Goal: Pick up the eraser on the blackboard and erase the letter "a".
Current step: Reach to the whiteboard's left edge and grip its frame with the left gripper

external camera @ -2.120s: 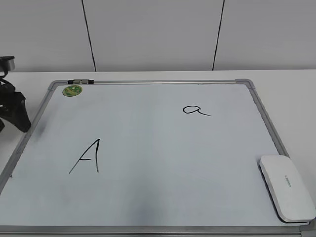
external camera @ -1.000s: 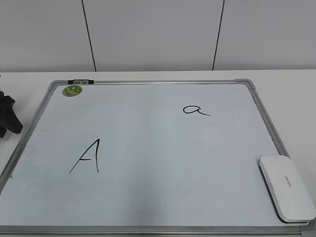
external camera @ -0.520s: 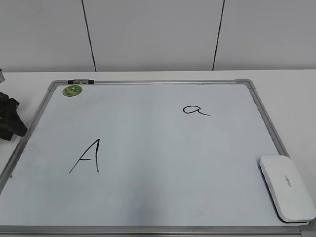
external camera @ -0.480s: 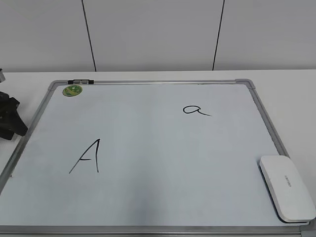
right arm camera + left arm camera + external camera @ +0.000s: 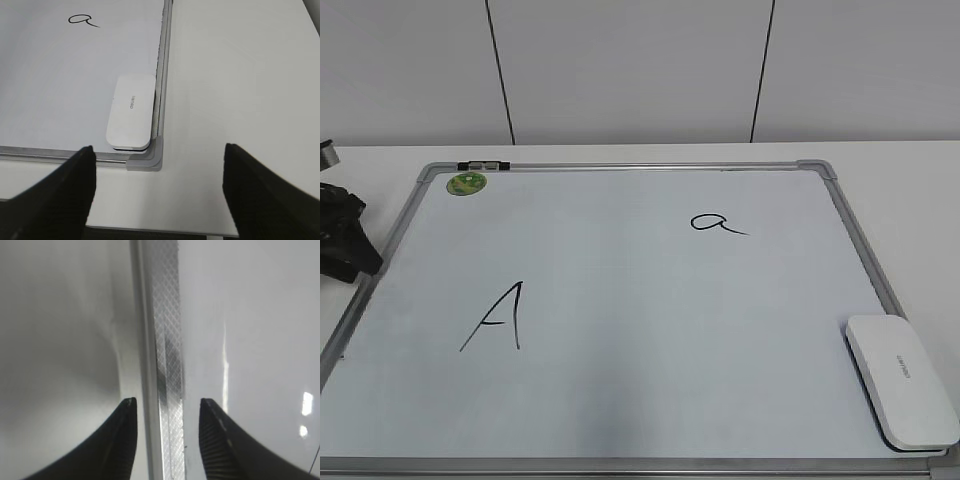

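Eraser [image 5: 901,379]: flat in blackboard's [image 5: 640,420] near right corner, against the frame; letter "a" [image 5: 716,223] well apart. Right claw [image 5: 159,187]: spread wide, empty, short of that corner. Left claw [image 5: 167,415]: parted, empty, straddling left frame

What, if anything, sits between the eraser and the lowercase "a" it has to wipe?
Nothing visible: only bare blackboard lies between the eraser and the lowercase "a". The green magnet and capital "A" sit far left.

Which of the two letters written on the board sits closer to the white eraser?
The small cursive "a", upper right on the whiteboard, is closer to the eraser. The big angular "A" stands far left.
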You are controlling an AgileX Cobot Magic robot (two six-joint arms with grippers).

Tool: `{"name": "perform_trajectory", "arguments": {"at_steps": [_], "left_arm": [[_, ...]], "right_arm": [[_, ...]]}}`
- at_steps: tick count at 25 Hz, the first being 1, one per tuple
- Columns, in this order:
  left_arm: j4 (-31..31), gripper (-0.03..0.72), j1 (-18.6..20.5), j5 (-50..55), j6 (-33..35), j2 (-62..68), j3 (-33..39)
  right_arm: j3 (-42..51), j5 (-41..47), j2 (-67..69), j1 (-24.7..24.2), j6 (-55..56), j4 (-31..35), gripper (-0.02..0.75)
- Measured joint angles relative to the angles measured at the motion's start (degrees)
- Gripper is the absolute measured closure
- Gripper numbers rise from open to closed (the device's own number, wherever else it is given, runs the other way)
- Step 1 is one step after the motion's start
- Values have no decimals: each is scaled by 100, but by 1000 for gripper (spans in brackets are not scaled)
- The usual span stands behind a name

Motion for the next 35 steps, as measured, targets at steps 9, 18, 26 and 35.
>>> {"name": "perform_trajectory", "arguments": {"at_steps": [9,18,26,35], "left_arm": [[0,456,0,12,0,90,-3],[-41,486,0,21,0,124,-13],[-45,498,0,33,0,124,-13],[-92,498,0,138,0,241,-13]], "right_arm": [[0,0,0,0,0,0,152],[0,0,0,0,0,4,152],[0,0,0,0,0,4,152],[0,0,0,0,0,26,152]]}}
